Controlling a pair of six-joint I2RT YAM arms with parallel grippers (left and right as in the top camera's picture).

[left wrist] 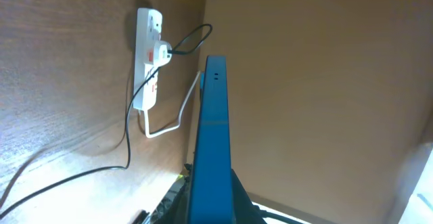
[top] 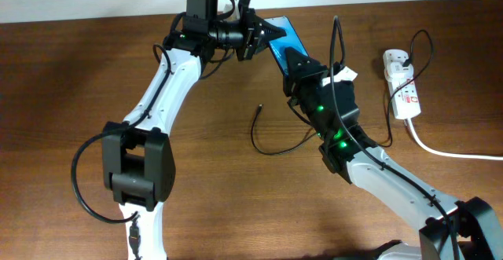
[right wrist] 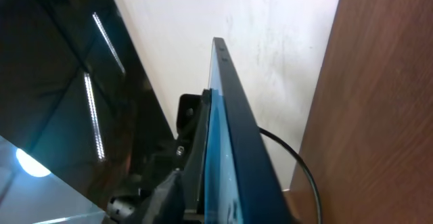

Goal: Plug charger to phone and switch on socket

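1. The left arm reaches from the near left to the far middle; the left gripper points right, jaws clamped on the phone.
2. The right arm stretches from the near right; the right gripper sits at the phone's near end, jaw gap unclear.

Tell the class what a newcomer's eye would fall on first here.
The bright blue phone strikes first, held in the air over the far middle of the table, where the left hand grips it and the right hand crowds close. The charger lies loose on the wood in front, its tip unplugged; the white socket sits far right.
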